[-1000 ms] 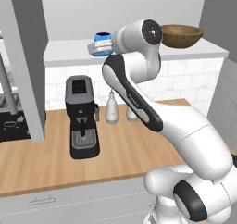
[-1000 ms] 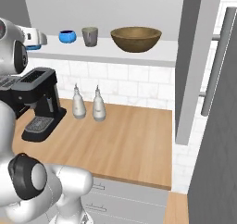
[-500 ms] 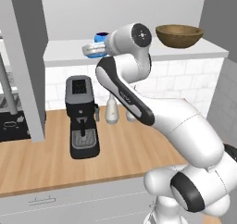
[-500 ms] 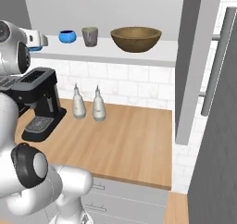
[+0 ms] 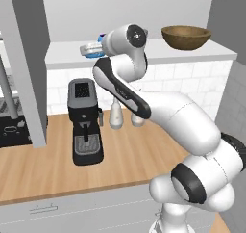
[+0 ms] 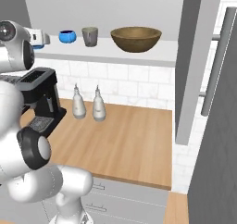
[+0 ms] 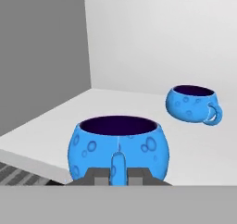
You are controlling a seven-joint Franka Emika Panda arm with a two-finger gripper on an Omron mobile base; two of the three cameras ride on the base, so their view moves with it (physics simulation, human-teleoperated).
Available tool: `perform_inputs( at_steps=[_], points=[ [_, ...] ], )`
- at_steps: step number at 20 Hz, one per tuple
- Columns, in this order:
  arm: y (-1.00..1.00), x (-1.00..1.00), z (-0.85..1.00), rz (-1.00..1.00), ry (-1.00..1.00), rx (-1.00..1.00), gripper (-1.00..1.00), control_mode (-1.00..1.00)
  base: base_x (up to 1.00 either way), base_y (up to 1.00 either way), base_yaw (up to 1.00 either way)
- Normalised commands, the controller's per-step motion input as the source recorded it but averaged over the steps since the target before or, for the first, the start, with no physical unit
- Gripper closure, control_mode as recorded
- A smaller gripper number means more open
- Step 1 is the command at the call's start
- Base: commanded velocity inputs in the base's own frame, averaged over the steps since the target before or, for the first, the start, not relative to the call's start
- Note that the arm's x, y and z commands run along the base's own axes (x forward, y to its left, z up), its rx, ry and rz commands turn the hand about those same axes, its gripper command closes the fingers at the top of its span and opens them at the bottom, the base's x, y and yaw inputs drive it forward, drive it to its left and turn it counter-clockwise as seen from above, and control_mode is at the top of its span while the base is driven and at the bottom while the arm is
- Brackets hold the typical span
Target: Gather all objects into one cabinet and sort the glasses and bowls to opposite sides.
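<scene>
The blue handled mug (image 7: 118,146) is clenched by its handle in the jaws, at the lower centre of the hand view, at the cabinet shelf (image 6: 106,52) (its left end); placing seems in hand, so a gentle set-down and release are called for next

Spotted blue mug (image 7: 118,148) – second (image 7: 192,103) alike, brown bowl (image 6: 136,38), seemingly grey cup (image 6: 90,36)

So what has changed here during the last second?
The arm swung slightly left in the left base view, carrying the blue mug along the shelf. The end effector stayed shut on its handle. Second blue mug, grey cup and wooden bowl stayed put.
</scene>
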Motion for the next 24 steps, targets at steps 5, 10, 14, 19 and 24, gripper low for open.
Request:
perform_inputs(
  at_steps=[5,10,14,19,24],
  points=[
    [0.25,0.50,-0.12,0.00,0.00,0.00,1.00,-1.00,0.00,0.00,0.00],
    [0.26,0.51,-0.13,0.00,0.00,0.00,1.00,-1.00,0.00,0.00,0.00],
    [0.21,0.47,-0.12,0.00,0.00,0.00,1.00,-1.00,0.00,0.00,0.00],
    [0.13,0.39,-0.01,0.00,0.00,0.00,1.00,-1.00,0.00,0.00,0.00],
    [0.03,0.29,0.00,0.00,0.03,0.00,1.00,-1.00,0.00,0.00,0.00]
  ],
)
